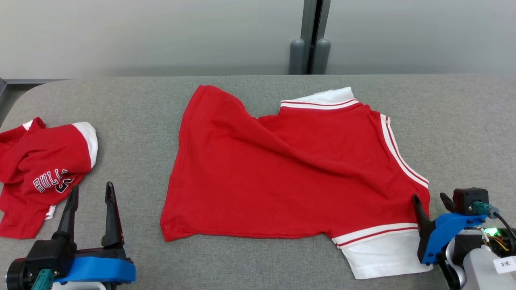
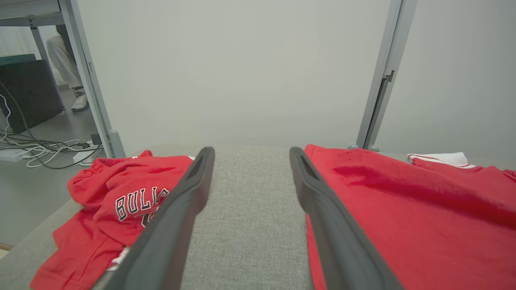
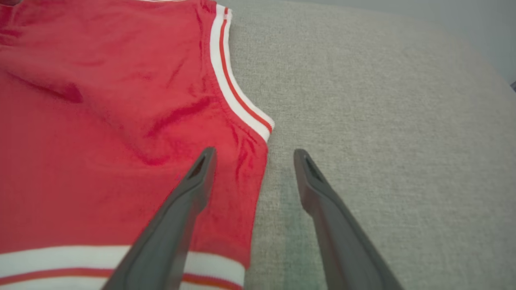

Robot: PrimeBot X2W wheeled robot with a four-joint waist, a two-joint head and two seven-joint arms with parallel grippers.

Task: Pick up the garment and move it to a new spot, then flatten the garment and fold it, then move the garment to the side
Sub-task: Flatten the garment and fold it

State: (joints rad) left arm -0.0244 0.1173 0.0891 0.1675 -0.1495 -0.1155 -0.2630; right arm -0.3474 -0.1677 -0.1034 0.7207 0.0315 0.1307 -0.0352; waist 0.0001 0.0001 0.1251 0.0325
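Note:
The garment, a red shirt with white striped trim, lies spread and wrinkled across the middle of the grey table. My right gripper stands open at the shirt's right edge near a sleeve. In the right wrist view one finger is over the red cloth and the other over bare table, with the right gripper holding nothing. My left gripper is open at the lower left, left of the shirt's hem. In the left wrist view the left gripper frames bare table, with the shirt to its right.
A second red garment printed "BULLS" lies crumpled at the table's left edge, close to my left gripper, and shows as the crumpled garment in the left wrist view. A grey post stands behind the table. A person's leg and floor cables are beyond the left side.

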